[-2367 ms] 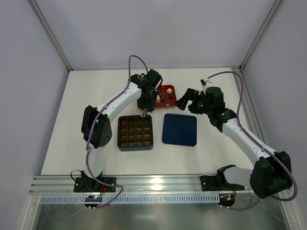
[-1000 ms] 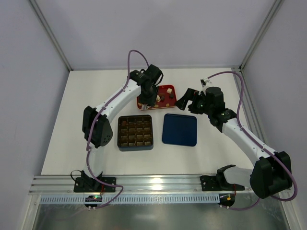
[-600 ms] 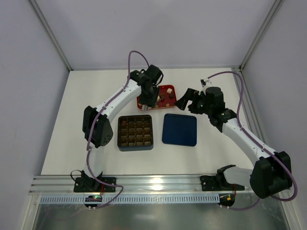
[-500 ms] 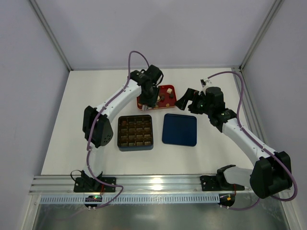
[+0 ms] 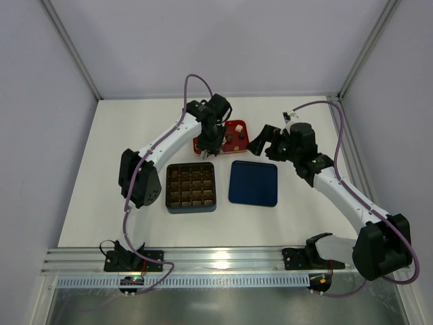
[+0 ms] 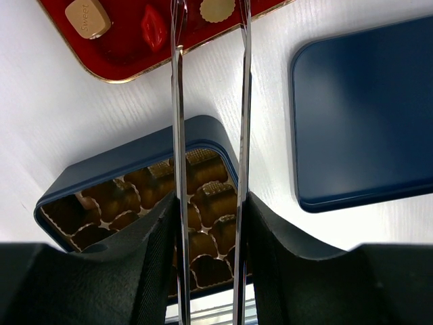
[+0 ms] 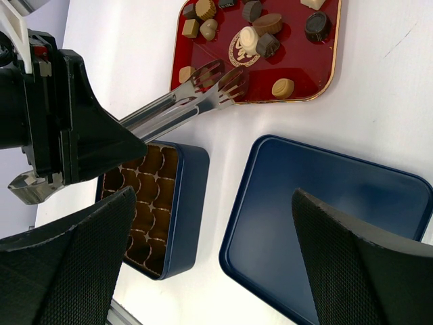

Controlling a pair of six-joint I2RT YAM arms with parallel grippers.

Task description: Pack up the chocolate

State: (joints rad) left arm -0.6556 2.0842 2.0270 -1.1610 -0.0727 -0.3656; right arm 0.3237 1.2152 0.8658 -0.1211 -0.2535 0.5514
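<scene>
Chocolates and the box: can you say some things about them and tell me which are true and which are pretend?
The chocolates lie on the red tray. True.
The blue lid covers the box. False: it lies flat on the table beside the box.
The left gripper holds metal tongs. True.
The tongs pinch a chocolate. False: their tips are apart, nothing between.
The right gripper holds a chocolate. False: it is open and empty.
</scene>
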